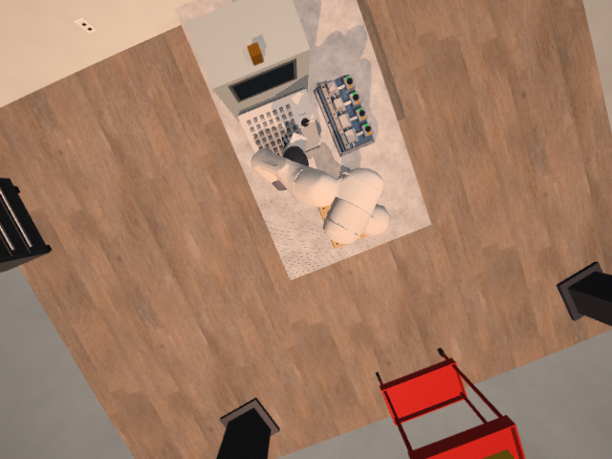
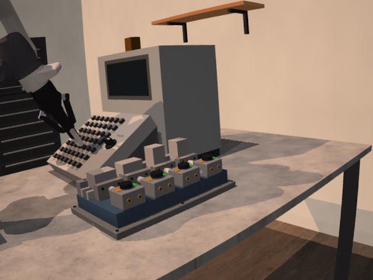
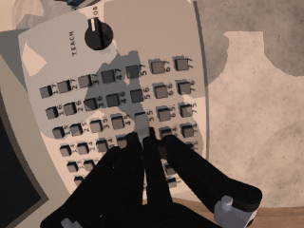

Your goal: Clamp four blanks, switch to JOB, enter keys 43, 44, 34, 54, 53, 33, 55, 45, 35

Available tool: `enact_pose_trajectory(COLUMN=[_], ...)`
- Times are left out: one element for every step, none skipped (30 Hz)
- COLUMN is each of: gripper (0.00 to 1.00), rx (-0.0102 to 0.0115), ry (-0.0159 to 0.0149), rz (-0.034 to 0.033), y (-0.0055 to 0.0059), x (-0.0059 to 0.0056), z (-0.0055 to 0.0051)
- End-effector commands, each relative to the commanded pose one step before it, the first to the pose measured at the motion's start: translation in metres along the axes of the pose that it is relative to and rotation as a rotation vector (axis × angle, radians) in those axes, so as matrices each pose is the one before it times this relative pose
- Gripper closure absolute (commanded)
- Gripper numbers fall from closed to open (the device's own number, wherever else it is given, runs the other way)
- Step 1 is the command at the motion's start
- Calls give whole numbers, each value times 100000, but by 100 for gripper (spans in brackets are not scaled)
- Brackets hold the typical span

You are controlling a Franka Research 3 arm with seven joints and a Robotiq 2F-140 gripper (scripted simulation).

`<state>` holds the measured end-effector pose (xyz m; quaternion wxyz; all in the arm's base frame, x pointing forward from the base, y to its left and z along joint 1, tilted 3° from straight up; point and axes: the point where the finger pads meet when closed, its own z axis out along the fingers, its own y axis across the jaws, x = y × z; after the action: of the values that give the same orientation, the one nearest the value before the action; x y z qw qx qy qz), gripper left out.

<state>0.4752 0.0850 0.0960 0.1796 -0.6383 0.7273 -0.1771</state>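
My gripper [image 2: 80,144] [image 3: 143,123] is shut and empty, its pale tips at key 55 on the sloped key panel [image 3: 142,21] [image 1: 311,137]. The tips partly cover that key; whether it is pressed down is unclear. No key in view is lit. The selector [image 3: 99,36] [image 2: 109,142] points to JOB. The cabinet's amber lamp [image 2: 132,44] [image 1: 254,53] looks dark. Four blanks [image 2: 101,177] [image 2: 129,165] [image 2: 154,154] [image 2: 178,147] are in the vise stations. Amber and green lenses are lit on all four valve blocks [image 2: 127,199] [image 2: 159,187] [image 2: 186,177] [image 2: 210,168].
The grey cabinet [image 2: 189,96] with its dark screen [image 2: 127,77] stands behind the key panel. The blue vise base [image 2: 168,197] [image 1: 366,142] sits beside the panel. A wall shelf [image 2: 207,12] hangs above. The arm reaches over the panel's lower edge.
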Motion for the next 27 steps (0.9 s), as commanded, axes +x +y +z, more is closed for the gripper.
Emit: enact_pose_trajectory(gripper=[100, 100, 100, 100, 100, 100, 100, 100, 100, 100, 100, 100, 100, 100, 100, 100, 100, 100, 100, 100, 100, 100, 100, 100, 100, 100, 100], rx=[4691, 0, 0, 0, 0, 0, 0, 0, 0, 0, 0, 0, 0, -1, -1, -1, 0, 0, -1, -1, -1, -1, -1, 0, 1, 1, 2], ry=[1134, 0, 0, 0, 0, 0, 0, 0, 0, 0, 0, 0, 0, -1, -1, -1, 0, 0, -1, -1, -1, -1, -1, 0, 1, 1, 2], rz=[6624, 0, 0, 0, 0, 0, 0, 0, 0, 0, 0, 0, 1, 1, 1, 1, 0, 0, 1, 2, 1, 1, 1, 0, -1, -2, -3], y=[-133, 0, 0, 0, 0, 0, 0, 0, 0, 0, 0, 0, 0, 0, 0, 1, 0, 0, 1, 1, 1, 1, 0, 0, 0, -1, -2], x=[267, 0, 0, 0, 0, 0, 0, 0, 0, 0, 0, 0, 0, 0, 0, -1, 0, 0, -1, -1, -1, 0, 0, 0, 0, 1, 1], z=[14, 0, 0, 0, 0, 0, 0, 0, 0, 0, 1, 3, 6, 10, 14, 19, 0, 0, 23, 28, 33, 38, 42, 47, 51, 54, 57])
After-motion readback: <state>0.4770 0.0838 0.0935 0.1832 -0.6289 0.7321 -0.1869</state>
